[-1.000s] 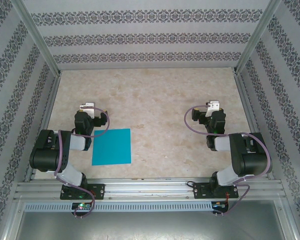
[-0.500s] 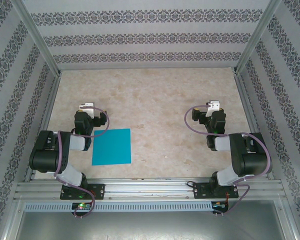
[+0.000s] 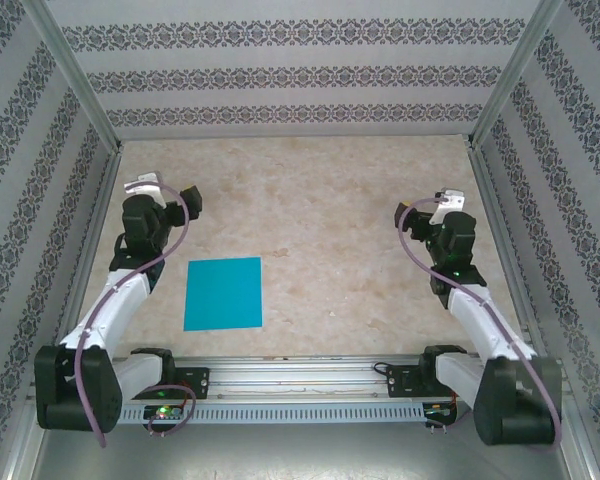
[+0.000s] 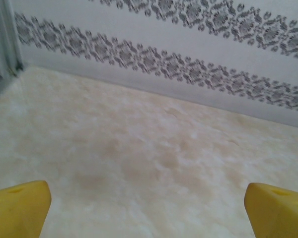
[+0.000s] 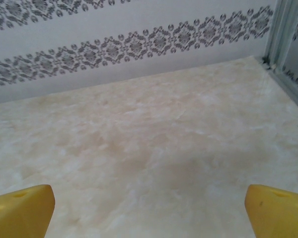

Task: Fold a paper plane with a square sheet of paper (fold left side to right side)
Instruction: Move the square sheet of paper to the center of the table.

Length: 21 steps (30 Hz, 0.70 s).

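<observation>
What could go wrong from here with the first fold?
1. The sheet lies flat on the smooth table with no edge raised. The open left fingers might push or crumple it rather than lift an edge.
2. It sits on the left arm's side, well away from the open right fingers. If the right arm cannot pin it in time, the sheet may slide and the fold may skew.

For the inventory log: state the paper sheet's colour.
Plain teal-blue; the square sheet of paper shows best in the top external view.
</observation>
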Available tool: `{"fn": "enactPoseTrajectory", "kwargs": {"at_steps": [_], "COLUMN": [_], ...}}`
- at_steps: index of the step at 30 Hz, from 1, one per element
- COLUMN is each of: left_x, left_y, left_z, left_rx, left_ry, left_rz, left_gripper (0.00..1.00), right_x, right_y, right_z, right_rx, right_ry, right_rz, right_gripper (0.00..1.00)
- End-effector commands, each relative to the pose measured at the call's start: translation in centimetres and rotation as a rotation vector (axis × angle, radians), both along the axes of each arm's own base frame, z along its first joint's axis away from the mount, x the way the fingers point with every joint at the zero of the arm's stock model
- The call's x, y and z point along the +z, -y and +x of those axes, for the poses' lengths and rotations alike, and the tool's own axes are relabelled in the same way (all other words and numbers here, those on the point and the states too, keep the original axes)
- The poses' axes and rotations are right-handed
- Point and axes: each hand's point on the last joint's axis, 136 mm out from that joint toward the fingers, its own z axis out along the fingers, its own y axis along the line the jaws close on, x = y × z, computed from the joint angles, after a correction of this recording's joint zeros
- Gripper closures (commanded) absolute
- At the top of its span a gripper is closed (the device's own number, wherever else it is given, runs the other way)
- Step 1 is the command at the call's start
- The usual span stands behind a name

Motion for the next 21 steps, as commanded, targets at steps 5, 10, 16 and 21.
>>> {"fn": "enactPoseTrajectory", "kwargs": {"at_steps": [5, 10, 16, 21], "left_x": [-8.5, -11.7, -15.5, -18.4], "left_y": [6.7, 10.3, 13.3, 14.6], "left_z": [-7.5, -11.2, -13.1, -13.2], "left_rx": [-0.2, -0.288, -0.325, -0.319], "left_ry": [-0.528, -0.701, -0.857, -0.939], "left_rz": [-0.401, -0.467, -0.451, -0.416], "left_gripper": [0.2, 0.28, 0.35, 0.4], "right_x": [-1.9, -1.6, -1.8, -1.7], "right_y": [-4.3, -5.7, -6.0, -5.9], "right_z": [-4.4, -4.6, -4.3, -4.3], "right_rx": [0.148, 0.202, 0.205, 0.192], "right_ry": [-0.273, -0.33, -0.365, -0.36], "right_rz": [0.307, 0.393, 0.401, 0.389], "right_gripper": [0.02, 0.02, 0.02, 0.02]}}
